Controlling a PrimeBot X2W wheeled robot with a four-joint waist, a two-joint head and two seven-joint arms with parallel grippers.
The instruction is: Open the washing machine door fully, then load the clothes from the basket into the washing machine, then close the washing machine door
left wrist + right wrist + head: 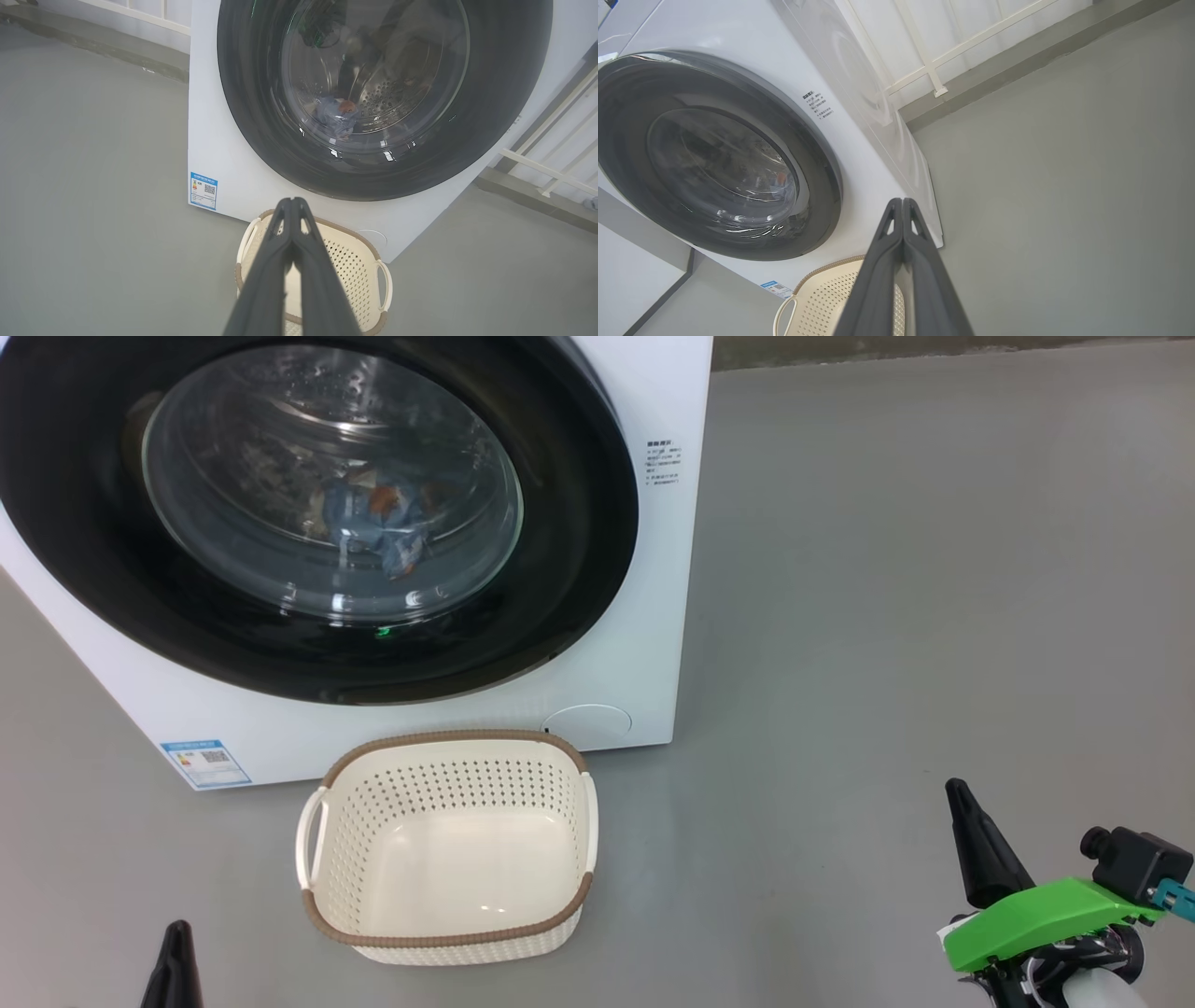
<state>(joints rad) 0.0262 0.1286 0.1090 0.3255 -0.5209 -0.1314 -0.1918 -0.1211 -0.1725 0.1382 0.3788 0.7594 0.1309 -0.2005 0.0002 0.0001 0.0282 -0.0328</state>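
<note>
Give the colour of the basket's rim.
Brown woven-look rim on a cream-white perforated basket; head view shows it best.

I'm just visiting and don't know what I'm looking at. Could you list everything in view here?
washing machine: one, white, standing on the floor, at the upper left of the head view
door: one, glossy black rim with clear glass, shut on the machine's front
clothes: a small bundle, light blue and orange, inside the drum behind the glass
basket: one, cream with brown rim, on the floor in front of the machine
sticker: one, blue, on the machine's lower front corner
floor: grey, all around
railing: white, behind the machine
left jaws: one pair, dark fingers pressed shut, lower left
right jaws: one pair, dark fingers pressed shut, lower right, by a green cover
</note>
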